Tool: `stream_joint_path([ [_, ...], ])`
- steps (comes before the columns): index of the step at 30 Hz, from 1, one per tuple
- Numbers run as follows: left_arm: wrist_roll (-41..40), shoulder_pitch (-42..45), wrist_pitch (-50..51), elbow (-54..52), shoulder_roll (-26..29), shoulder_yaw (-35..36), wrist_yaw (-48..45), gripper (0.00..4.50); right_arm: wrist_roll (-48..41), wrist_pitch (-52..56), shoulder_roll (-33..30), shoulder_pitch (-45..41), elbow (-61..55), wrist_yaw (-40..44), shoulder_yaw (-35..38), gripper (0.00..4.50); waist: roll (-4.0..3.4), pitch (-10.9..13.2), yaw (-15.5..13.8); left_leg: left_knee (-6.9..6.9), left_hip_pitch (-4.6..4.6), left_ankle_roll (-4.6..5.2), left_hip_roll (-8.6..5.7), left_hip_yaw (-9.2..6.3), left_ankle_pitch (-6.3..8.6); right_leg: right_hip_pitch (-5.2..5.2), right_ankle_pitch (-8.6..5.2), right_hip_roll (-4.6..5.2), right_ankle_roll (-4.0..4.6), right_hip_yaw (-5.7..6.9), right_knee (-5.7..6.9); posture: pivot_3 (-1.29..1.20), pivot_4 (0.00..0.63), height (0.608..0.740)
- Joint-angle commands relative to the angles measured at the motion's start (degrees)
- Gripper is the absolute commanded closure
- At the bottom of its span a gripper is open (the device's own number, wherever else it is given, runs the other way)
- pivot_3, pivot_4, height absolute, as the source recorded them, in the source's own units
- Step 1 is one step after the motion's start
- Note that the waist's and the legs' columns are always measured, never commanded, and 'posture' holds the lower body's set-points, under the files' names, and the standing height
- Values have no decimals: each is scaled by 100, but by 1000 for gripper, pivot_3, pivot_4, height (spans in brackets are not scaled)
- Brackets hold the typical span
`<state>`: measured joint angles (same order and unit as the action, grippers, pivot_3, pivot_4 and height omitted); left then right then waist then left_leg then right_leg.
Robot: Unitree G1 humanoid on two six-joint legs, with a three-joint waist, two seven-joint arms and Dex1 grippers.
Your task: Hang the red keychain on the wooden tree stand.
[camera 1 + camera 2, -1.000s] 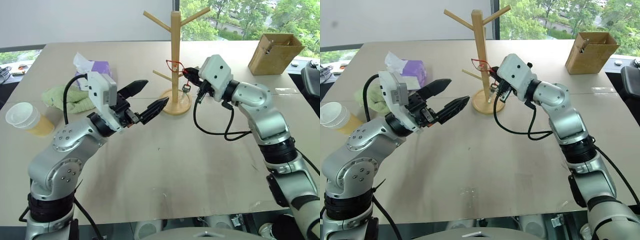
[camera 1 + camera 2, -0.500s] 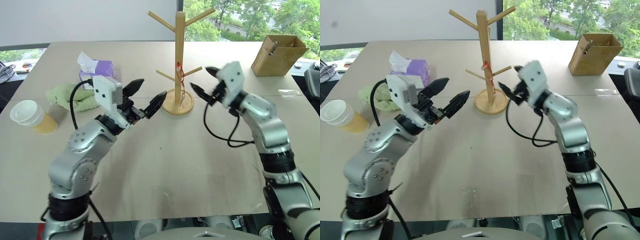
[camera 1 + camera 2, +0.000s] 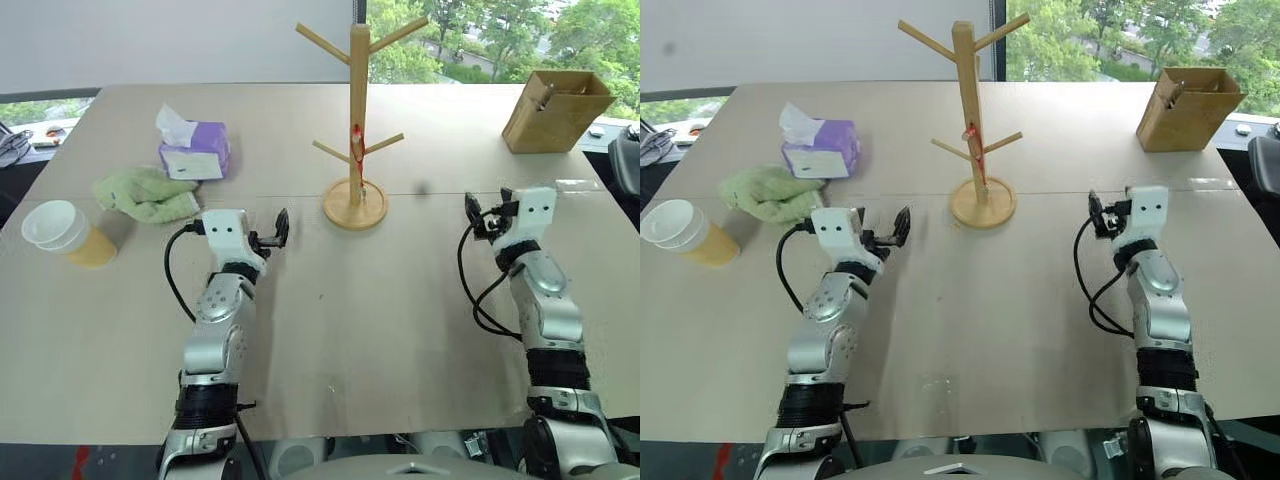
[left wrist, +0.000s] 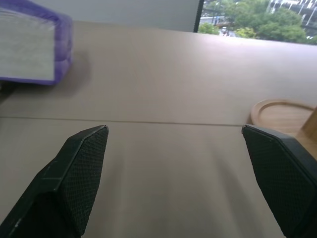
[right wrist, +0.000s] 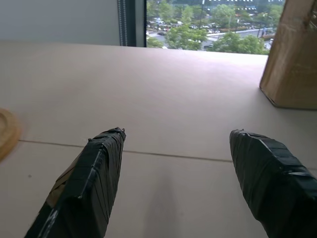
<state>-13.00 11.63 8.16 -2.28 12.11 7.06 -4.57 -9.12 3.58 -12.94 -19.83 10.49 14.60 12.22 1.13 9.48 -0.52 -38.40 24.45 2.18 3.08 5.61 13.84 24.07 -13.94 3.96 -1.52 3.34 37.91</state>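
Note:
The wooden tree stand [image 3: 357,110] rises from its round base [image 3: 982,203] at the table's middle back. The red keychain [image 3: 356,140] hangs against the pole where the lower right peg meets it, touched by neither gripper. My left gripper [image 3: 275,228] is low over the table to the left of the base, open and empty, as the wide gap between its fingers [image 4: 81,168] shows. My right gripper [image 3: 485,212] is low over the table well to the right of the stand, open with nothing between its fingers [image 5: 94,178].
A purple tissue box [image 3: 195,150] and a green cloth [image 3: 145,193] lie at the back left. A paper cup [image 3: 65,235] stands near the left edge. A brown box [image 3: 555,108] stands at the back right.
My right gripper opened and left the red keychain hanging on the stand. Both arms then pulled back, dropped low and spread apart to either side.

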Motion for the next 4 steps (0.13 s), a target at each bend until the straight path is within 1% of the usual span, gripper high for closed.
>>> stream_joint_path([
  [1,273,-25,-496,195,-22,83,43,0,53,-530,-7,51,239,-79,56,888,0,0,3,0,-1,0,1,0,0,0,0,0,0,-1,0,0,150,740],
  [4,394,-42,-610,319,-67,117,99,0,79,-721,-14,96,421,-66,9,888,-1,-1,5,0,-5,0,2,-2,0,0,0,0,0,-5,3,0,150,740],
])
